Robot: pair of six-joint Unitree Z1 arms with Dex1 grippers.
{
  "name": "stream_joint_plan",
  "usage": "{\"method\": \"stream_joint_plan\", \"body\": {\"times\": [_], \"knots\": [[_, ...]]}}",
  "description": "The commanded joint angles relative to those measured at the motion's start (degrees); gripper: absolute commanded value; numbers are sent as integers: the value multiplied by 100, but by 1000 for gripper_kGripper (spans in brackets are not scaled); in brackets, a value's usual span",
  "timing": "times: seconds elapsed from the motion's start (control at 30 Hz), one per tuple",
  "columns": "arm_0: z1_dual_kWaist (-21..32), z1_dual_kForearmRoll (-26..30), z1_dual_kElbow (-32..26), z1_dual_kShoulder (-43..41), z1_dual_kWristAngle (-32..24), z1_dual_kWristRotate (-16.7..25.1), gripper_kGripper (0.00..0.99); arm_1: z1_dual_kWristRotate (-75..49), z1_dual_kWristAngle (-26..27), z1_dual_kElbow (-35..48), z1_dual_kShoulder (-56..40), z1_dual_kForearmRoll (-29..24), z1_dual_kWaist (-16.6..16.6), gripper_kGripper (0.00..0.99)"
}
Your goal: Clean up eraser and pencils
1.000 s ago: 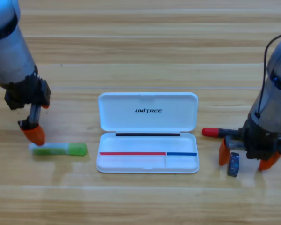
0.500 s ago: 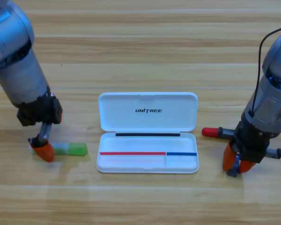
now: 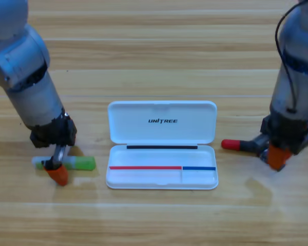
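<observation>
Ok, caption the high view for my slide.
Left end effector down on the green pencil; right end effector raised beside the black pencil; open white case between.

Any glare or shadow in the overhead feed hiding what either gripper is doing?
High view: even light, faint sheen on the table, soft shadows only. The left gripper covers part of the green pencil; the right gripper hides the black pencil's far end. The eraser is partly visible in the right gripper.
</observation>
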Motion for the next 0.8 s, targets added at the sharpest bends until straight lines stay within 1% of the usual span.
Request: {"method": "stream_joint_plan", "body": {"times": [0.03,0.1,0.17,0.23,0.37,0.4,0.43,0.5,0.53,0.63,0.8], "knots": [[-95,-276,224,365,-59,2,973,-1597,-256,11,-168,312,654,0],[-86,-328,241,400,-51,2,940,-2168,-124,-59,-177,365,760,0],[-86,-425,285,409,-51,2,882,-2661,-36,-138,-142,400,883,0],[-86,-513,320,418,-51,2,802,-2942,149,-235,-63,400,979,0],[-86,-504,312,427,-15,81,569,-3170,307,-587,227,400,1076,0],[-86,-487,312,418,-7,142,499,-3188,307,-692,315,400,1076,0],[-86,-478,312,418,-15,169,405,-3232,315,-780,394,400,1085,0],[-86,-443,276,409,-7,169,149,-3258,324,-947,526,400,1094,0],[-86,-408,241,392,11,160,3,-3285,324,-1017,588,400,1102,0],[-86,-276,153,269,72,37,0,-3302,333,-1246,781,400,1129,0],[-86,111,30,58,99,63,0,-3364,359,-1518,1071,400,1182,0]]}}
